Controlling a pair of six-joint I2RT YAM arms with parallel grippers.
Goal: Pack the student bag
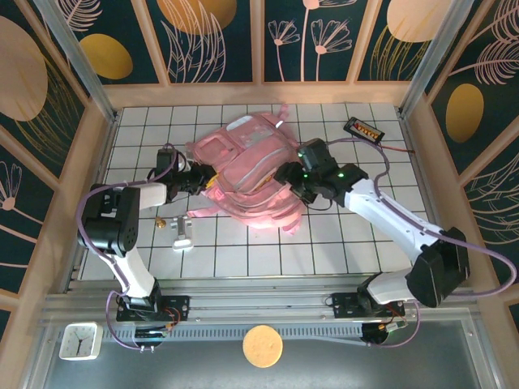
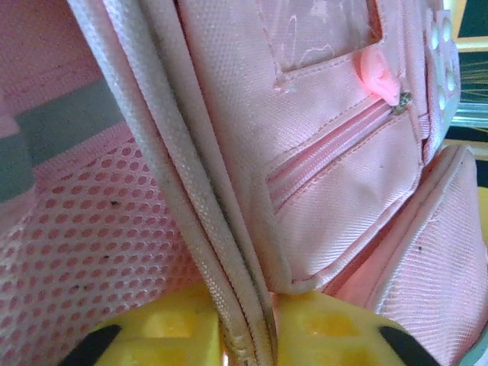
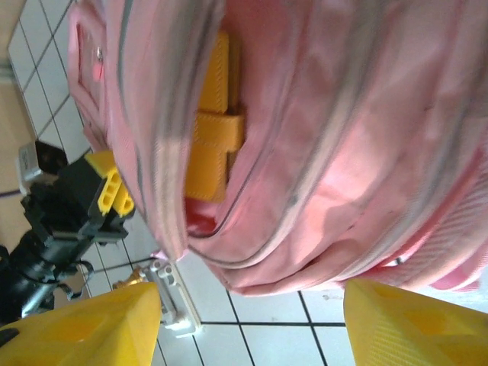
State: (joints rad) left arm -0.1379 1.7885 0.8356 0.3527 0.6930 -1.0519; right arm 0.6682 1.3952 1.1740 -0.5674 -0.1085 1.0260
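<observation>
nearest me, just off the near-left corner of the student bag (image 1: 247,178), a small white fitting (image 1: 181,237) lies on the counter (image 1: 243,259). the bag itself lies flat in the middle of the counter, slumped and creased.

at the bag's left edge my left fingers (image 1: 203,177) are closed down on its piped zip rim, with the seam pinched between them. at the bag's right side my right fingers (image 1: 293,180) stand wide apart with nothing between them. they face the gaping mouth, and a yellow wallet or notebook sits inside it. beyond the bag's far-right corner a black gadget (image 1: 362,128) lies well apart.

i judge the bag light but floppy. the woven fabric should grip well, while the shiny panels look slippery and will buckle. a pinch on loose cloth would only drag a fold, so i'd hold the stiffer piped rim beside the zip, on both sides of the mouth, to keep it open.
</observation>
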